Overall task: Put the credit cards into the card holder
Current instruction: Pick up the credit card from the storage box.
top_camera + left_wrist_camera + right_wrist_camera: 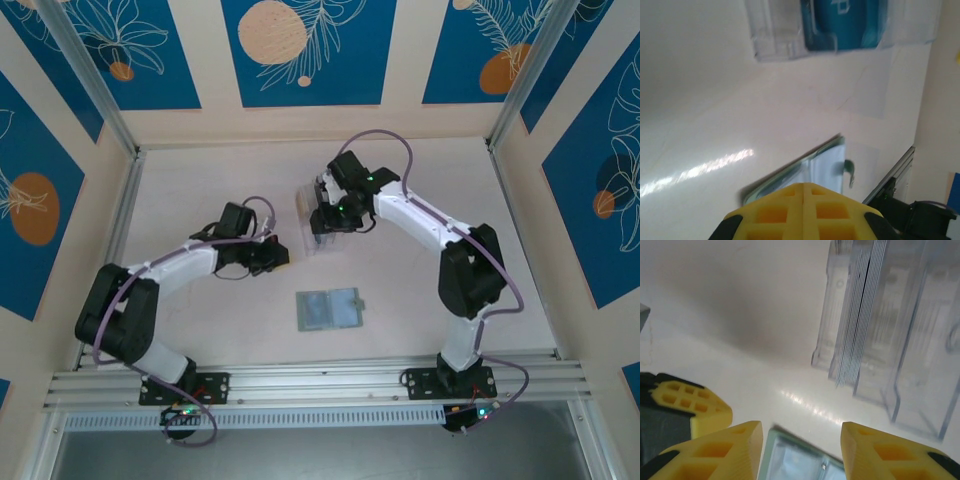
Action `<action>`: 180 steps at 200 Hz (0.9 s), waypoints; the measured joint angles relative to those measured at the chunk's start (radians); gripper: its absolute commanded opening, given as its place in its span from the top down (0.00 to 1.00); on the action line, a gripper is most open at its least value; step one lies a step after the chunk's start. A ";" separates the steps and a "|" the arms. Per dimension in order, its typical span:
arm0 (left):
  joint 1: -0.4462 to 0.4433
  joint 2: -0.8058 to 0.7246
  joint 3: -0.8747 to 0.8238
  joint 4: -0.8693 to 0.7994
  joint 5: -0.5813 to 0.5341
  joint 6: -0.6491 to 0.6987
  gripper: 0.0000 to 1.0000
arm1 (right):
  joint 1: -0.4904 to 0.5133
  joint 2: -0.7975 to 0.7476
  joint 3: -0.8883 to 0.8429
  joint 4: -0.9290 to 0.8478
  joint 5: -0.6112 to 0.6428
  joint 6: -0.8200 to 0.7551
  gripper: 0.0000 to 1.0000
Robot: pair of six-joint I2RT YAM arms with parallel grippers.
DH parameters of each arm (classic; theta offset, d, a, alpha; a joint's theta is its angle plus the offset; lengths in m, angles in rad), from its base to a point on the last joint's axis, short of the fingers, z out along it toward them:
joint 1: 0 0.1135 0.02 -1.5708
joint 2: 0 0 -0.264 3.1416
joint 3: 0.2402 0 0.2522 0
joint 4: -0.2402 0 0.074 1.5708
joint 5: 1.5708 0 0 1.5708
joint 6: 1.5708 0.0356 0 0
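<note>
Left gripper (804,192) closed tight on nothing, right gripper (800,432) part open, empty, at clear rack (910,340) holding credit cards (845,22), card holder (328,309) open flat near-centre on pale table (200,180), blue leaf-patterned walls (300,50)

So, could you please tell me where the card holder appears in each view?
Top external: card holder, just below centre.
Left wrist: bottom centre, just beyond the left gripper.
Right wrist: bottom edge, between the right gripper fingers.
Shared landmark: the clear rack, above it each time.
</note>
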 measured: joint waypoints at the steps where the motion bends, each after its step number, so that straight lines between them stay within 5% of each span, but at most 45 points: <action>1: 0.000 0.003 0.002 0.002 0.001 -0.001 0.97 | -0.001 0.006 0.005 0.000 0.000 -0.003 0.55; 91: 0.019 0.287 0.164 0.137 0.058 -0.090 0.96 | -0.026 0.190 0.169 -0.058 0.019 -0.067 0.56; 180: 0.032 0.368 0.174 0.200 0.079 -0.119 0.97 | -0.015 0.268 0.267 -0.103 0.028 -0.080 0.59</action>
